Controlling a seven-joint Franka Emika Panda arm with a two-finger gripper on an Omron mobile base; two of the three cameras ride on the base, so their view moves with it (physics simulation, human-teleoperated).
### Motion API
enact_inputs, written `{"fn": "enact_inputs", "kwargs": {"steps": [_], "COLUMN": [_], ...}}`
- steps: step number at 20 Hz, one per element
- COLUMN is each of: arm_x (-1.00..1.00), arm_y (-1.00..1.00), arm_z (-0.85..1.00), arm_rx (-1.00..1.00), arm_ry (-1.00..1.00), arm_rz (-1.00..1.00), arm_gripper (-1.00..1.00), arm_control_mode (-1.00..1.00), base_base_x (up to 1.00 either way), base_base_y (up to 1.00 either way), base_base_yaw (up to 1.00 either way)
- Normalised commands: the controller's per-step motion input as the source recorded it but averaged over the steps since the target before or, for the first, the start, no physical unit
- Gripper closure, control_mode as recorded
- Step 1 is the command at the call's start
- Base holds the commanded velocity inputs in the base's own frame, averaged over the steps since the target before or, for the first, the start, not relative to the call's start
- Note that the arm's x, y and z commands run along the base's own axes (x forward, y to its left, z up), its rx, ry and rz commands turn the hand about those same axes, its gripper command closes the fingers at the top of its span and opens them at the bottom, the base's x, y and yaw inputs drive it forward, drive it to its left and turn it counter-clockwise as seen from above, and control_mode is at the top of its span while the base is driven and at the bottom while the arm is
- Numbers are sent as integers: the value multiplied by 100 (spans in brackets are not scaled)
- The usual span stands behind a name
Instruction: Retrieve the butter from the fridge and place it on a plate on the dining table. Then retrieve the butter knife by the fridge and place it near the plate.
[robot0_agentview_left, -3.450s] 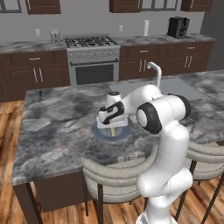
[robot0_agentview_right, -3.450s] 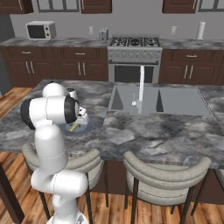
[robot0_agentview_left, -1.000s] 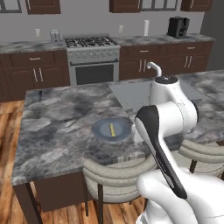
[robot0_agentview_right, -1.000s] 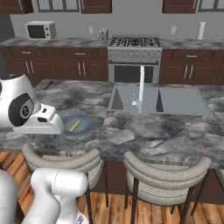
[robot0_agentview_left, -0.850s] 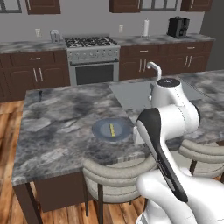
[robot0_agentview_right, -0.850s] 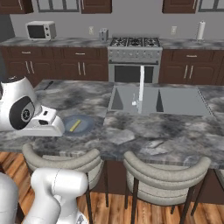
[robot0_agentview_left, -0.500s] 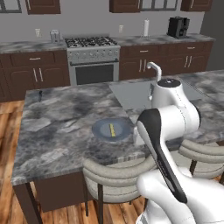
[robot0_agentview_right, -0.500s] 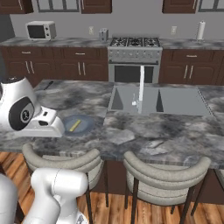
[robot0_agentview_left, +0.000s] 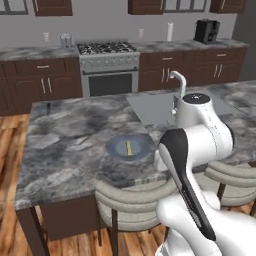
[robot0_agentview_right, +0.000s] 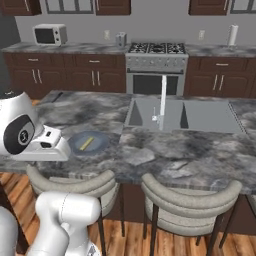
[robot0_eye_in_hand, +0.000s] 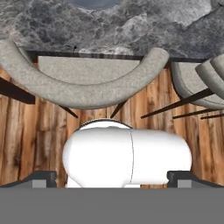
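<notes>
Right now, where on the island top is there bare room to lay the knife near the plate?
Bare marble lies left of the plate, toward the dining table corner, and between the plate and the sink. The front edge is tighter: the stools and the arm crowd it. The butter lies on the plate.

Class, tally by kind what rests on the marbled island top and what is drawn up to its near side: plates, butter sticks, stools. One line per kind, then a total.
plate: 1
butter stick, lying on the plate: 1
stools at the dining table's near edge: 3
Total: 5
</notes>
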Motion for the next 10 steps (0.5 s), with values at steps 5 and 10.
{"fn": "enact_inputs", "kwargs": {"steps": [5,10], "arm_x": [0,0], "arm_y": [0,0], "arm_z": [0,0], "arm_rx": [0,0], "arm_ry": [0,0], "arm_rz": [0,0], "arm_gripper": [-100,-100], "arm_control_mode": [100,100], "base_base_x": [-59,-80], "base_base_y": [25,27], "base_base_yaw": [46,28]}}
